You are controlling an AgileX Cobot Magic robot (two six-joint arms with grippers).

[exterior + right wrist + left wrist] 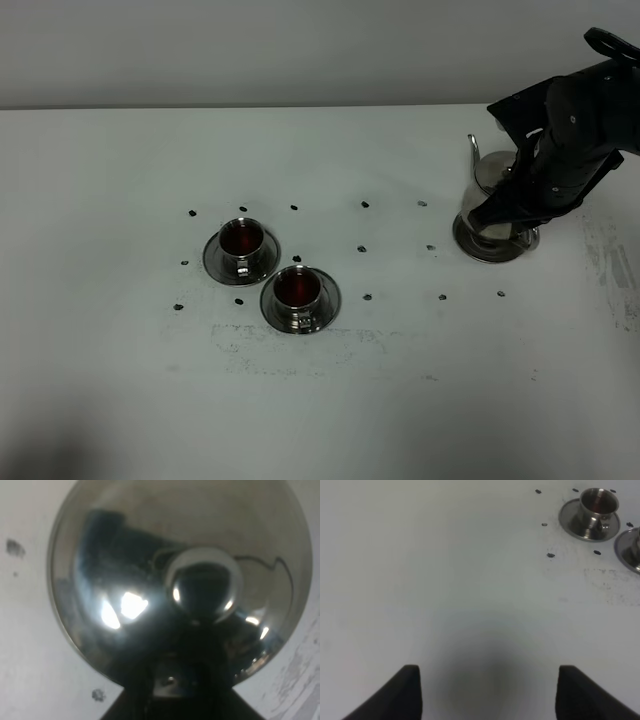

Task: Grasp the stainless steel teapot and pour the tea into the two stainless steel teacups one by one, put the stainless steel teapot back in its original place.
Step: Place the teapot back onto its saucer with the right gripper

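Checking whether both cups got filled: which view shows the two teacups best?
The exterior high view: both teacups sit on saucers, dark tea visible in each. The left wrist view shows one cup whole and only an edge of the other; the right wrist view shows neither.

High view overlooks table; right wrist seemingly sits close above teapot.

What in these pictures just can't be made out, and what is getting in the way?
- Teapot handle and the right gripper's jaws: the overhead view has the black arm in front; the right wrist view is filled by the shiny lid.
- Saucer under the teapot: only its near rim shows.
- Second teacup: cut by the left wrist picture's edge.
- Left gripper: outside the overhead view; only two dark fingertips show.
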